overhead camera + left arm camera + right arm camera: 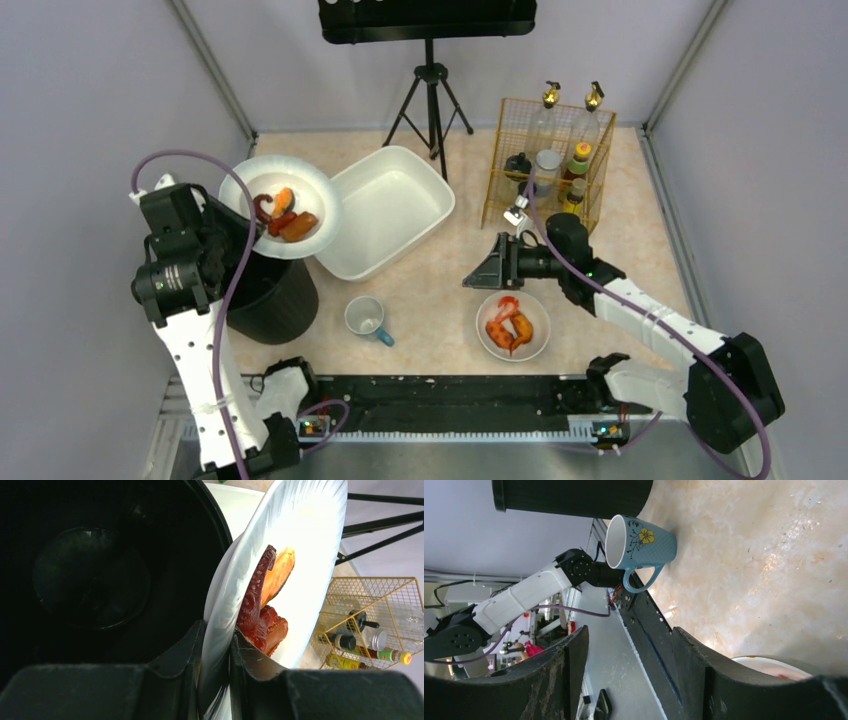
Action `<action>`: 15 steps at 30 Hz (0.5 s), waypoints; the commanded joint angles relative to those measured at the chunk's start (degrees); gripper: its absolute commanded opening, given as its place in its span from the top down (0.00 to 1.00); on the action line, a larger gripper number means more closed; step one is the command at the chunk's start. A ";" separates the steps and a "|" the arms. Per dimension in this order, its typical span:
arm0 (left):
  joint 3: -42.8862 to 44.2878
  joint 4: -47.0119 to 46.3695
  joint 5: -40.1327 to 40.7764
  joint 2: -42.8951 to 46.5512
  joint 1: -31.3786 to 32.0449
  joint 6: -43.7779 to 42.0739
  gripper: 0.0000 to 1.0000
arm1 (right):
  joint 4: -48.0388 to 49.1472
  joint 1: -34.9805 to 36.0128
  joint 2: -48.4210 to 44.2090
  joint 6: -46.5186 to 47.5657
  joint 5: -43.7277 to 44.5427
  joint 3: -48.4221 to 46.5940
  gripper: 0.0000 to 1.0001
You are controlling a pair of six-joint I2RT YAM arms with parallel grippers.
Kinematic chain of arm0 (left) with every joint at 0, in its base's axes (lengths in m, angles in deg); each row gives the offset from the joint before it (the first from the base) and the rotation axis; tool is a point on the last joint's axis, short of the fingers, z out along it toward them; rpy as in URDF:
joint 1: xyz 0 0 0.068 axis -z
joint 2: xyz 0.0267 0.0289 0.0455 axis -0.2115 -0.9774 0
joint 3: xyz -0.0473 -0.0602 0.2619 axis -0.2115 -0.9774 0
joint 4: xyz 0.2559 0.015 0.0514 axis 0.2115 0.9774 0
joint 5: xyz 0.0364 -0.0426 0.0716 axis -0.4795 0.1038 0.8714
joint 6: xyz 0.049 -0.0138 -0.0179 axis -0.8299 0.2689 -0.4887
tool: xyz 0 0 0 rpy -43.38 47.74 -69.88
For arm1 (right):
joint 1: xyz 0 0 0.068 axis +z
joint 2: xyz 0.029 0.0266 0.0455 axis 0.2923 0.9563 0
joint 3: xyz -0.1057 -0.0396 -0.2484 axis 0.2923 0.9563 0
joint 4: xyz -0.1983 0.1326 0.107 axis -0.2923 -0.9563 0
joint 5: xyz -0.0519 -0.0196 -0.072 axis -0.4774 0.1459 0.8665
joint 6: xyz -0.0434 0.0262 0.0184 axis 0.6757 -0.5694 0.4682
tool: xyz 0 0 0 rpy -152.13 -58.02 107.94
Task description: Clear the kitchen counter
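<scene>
My left gripper (232,222) is shut on the rim of a white plate (295,195) and holds it tilted above the black bin (270,295); red and orange food pieces (283,215) lie on it. In the left wrist view the plate (305,540) stands nearly on edge between my fingers (187,650), with the food (262,615) sliding low. My right gripper (483,272) is open and empty above the beige marbled kitchen counter (430,300), just beyond a white bowl (513,326) of shrimp. A blue flowered mug (366,319) stands on the counter and shows in the right wrist view (639,542).
A white rectangular tub (385,210) sits at the middle back. A yellow wire rack (548,165) with bottles stands at the back right. A black tripod (432,100) stands behind the tub. A black rail (440,395) runs along the near edge.
</scene>
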 commanded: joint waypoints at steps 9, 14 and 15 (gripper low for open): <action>-4.17 -13.39 -12.85 0.86 -15.10 -0.62 1.00 | 2.05 1.57 0.74 1.33 -0.71 -0.12 0.39; -5.68 -12.80 -10.17 2.97 -17.09 -0.12 1.00 | 1.89 1.94 1.44 1.62 -0.65 0.10 0.39; -5.85 -12.52 -9.42 3.59 -17.43 -0.11 1.00 | 1.86 2.03 1.65 1.65 -0.67 -0.04 0.39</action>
